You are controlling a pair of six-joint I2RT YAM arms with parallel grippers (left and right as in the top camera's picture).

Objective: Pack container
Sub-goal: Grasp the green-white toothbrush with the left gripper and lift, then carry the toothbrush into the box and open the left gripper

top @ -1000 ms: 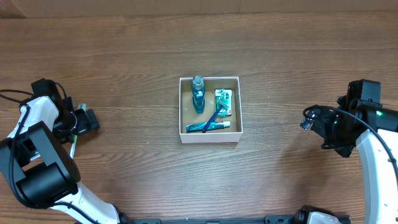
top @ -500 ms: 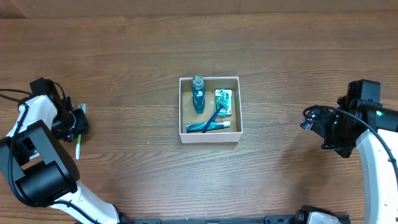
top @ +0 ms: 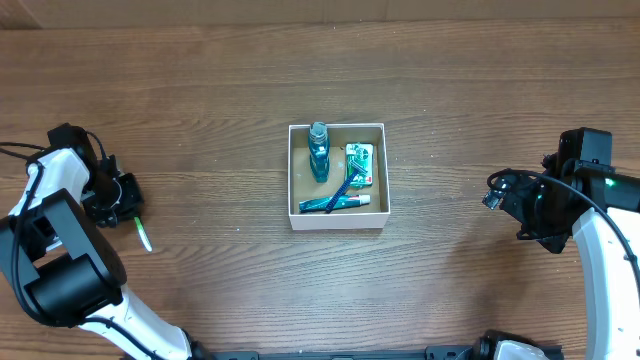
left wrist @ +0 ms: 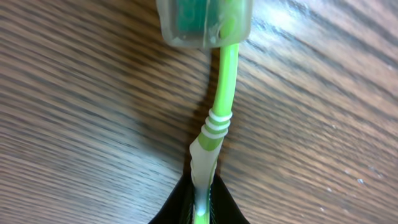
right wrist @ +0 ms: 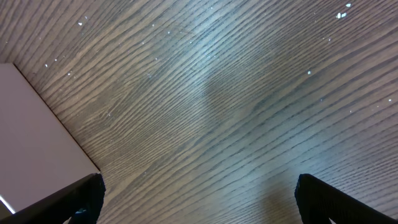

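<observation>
Green toothbrush (left wrist: 219, 118) seemingly in left gripper (left wrist: 200, 211)

in the left wrist view the cap (left wrist: 204, 22) on the green toothbrush (left wrist: 219, 118) is being cut off by the top edge, and the handle's end is vanishing between the left pincer's (left wrist: 200, 202) dark fingers. in the right wrist view only one blurred corner of the container (right wrist: 37, 143) is showing, and the lower edge is clipping the right pincer (right wrist: 199, 186).

Robot test station, by the look of it: plain wood-grain bench (top: 220, 90), filmed from straight above. White-and-black robot arm (top: 45, 195) mounted at the bottom edge on the left, another (top: 600, 235) on the right, black cable (top: 15, 152) trailing off. Toiletries staged in a white-walled container (top: 337, 221) mid-bench.
</observation>
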